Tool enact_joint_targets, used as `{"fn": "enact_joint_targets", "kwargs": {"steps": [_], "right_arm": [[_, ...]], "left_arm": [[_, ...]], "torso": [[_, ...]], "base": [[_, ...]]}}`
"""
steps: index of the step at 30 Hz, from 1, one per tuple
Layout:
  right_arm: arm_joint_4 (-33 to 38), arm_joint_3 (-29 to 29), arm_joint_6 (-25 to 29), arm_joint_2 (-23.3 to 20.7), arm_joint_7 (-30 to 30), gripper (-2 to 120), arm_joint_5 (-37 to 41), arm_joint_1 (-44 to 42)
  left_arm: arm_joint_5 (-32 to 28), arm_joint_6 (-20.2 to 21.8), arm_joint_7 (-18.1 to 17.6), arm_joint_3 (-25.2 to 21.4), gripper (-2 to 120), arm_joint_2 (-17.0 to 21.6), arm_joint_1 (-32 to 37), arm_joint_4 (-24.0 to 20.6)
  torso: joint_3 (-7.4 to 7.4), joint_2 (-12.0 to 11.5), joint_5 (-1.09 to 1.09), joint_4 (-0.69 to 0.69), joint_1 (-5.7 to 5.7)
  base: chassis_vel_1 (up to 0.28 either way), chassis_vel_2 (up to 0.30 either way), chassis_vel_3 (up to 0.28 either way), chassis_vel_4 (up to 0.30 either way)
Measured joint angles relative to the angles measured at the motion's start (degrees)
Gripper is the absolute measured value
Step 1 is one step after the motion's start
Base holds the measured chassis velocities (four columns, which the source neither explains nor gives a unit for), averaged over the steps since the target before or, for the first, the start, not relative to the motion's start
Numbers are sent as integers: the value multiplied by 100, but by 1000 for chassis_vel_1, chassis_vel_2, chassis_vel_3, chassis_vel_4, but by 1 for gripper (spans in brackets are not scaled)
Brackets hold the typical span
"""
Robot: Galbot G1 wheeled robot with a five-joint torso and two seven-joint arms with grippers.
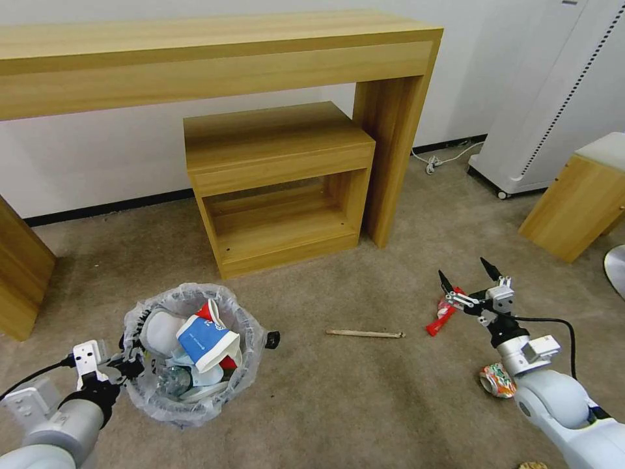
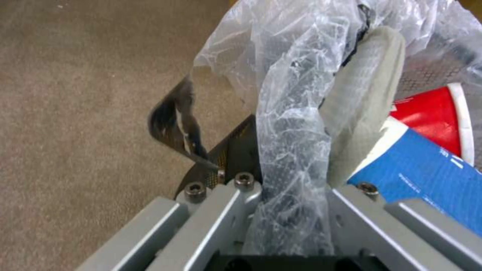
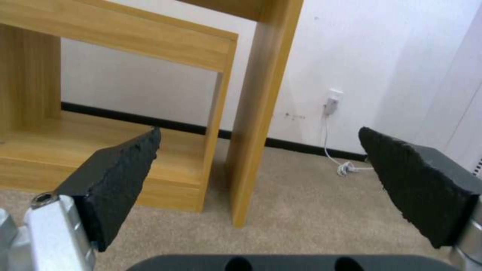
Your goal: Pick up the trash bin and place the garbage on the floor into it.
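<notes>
Left end effector (image 1: 127, 366) clamped on trash bin (image 1: 189, 355) rim, lower left, steadying it; right end effector (image 1: 470, 279) spread apart above red wrapper (image 1: 444, 312), pointing level toward the shelf and wall.

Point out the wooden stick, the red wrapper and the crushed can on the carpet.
Thin wooden stick (image 1: 364, 333), head view, mid-length.
Red plastic wrapper (image 1: 437, 323), head view, lower end.
Crushed colourful can (image 1: 496, 380), head view, its side.
</notes>
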Motion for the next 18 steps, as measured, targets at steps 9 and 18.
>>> {"fn": "enact_joint_targets", "kwargs": {"steps": [9,18], "right_arm": [[-10,-44,-56,16,0,100,-15,72],[-53,-111,-52,14,-30,100,-22,126]], "left_arm": [[-8,0,-5,-23,1,-16,19,-38],[-8,0,-8,-24,1,-64,30,-58]], "torso": [[0,0,1,0,0],[0,0,0,0,0]], "base": [[0,0,0,0],[-37,43,37,-42]]}}
